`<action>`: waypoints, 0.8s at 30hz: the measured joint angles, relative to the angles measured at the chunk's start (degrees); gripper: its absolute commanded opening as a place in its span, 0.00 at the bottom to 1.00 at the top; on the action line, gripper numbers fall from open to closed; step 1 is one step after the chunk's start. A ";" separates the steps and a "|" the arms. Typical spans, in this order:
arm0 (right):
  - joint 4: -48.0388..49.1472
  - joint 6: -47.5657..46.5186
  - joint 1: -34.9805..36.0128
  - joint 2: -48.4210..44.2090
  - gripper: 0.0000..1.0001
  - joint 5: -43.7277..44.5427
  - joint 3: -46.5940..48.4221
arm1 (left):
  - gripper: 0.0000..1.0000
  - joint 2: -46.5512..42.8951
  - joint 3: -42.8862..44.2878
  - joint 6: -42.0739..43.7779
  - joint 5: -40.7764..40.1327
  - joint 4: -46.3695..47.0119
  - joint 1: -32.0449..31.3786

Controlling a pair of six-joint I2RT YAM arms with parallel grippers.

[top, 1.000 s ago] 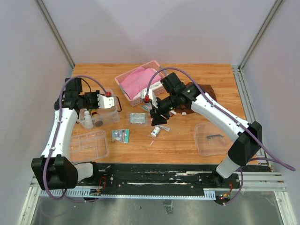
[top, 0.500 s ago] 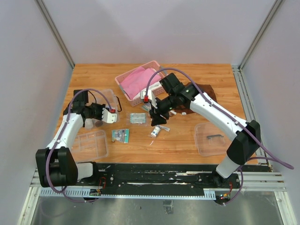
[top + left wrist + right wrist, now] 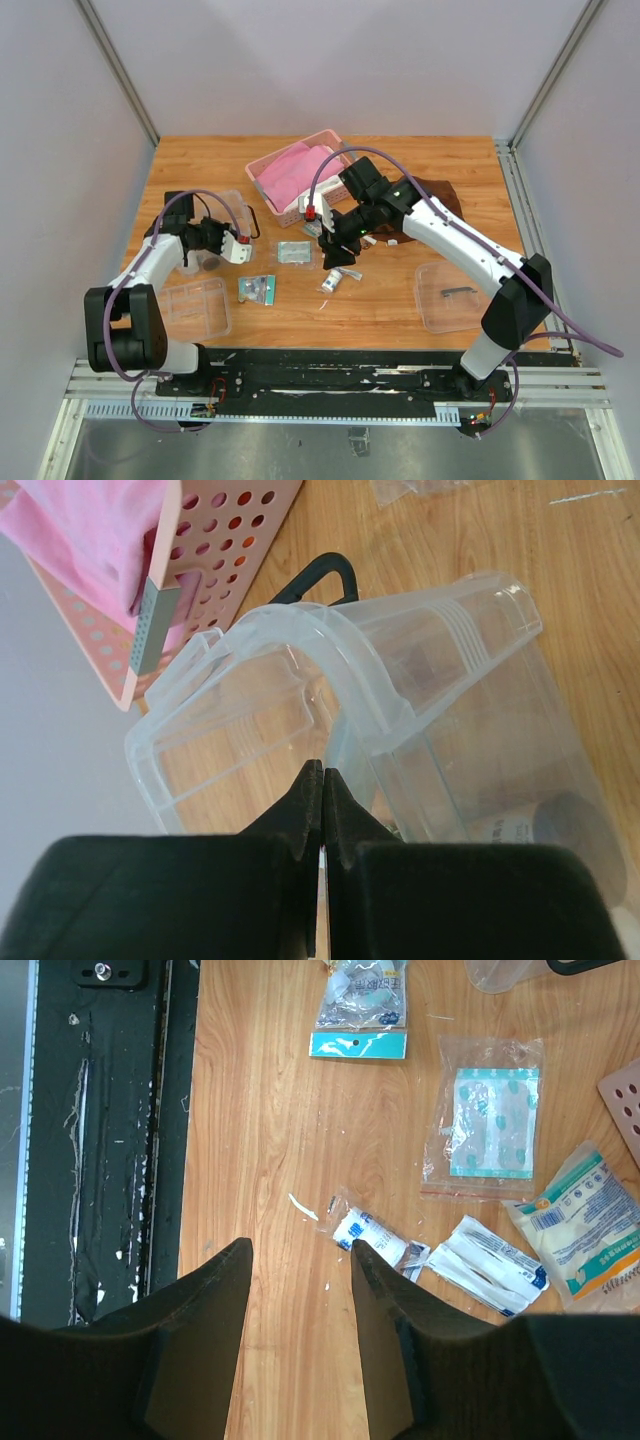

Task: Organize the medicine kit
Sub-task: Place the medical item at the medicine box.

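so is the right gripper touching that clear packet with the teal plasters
Apart. The right wrist view shows the clear packet lying flat beyond the right gripper, whose jaws stand open, with bare table between them.

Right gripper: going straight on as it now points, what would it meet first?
The right gripper would probably meet bare table; the small wrapped roll lies just beside that line. Depth unclear.

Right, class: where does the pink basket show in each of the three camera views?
Top external: the pink basket sits mid-width at the far side of the wooden table.
Left wrist: the basket fills the upper left corner, beside the clear box.
Right wrist: only its corner shows, at the right edge.
Shared landmark: the wooden table, in all three.
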 measured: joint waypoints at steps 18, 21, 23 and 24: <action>-0.52 -0.24 0.00 1.86 0.45 0.17 0.00 | 0.36 2.89 3.54 -4.24 -3.61 -6.56 0.00; -0.61 -0.24 0.00 2.08 0.45 0.17 0.00 | 0.38 2.71 3.54 -4.44 -4.04 -7.63 0.00; -0.70 -0.24 0.00 2.12 0.45 0.20 0.00 | 0.40 2.71 3.85 -4.46 -4.55 -8.55 0.00; -0.72 -0.24 0.00 2.14 0.45 0.20 0.00 | 0.41 2.69 4.13 -4.48 -4.90 -9.11 0.00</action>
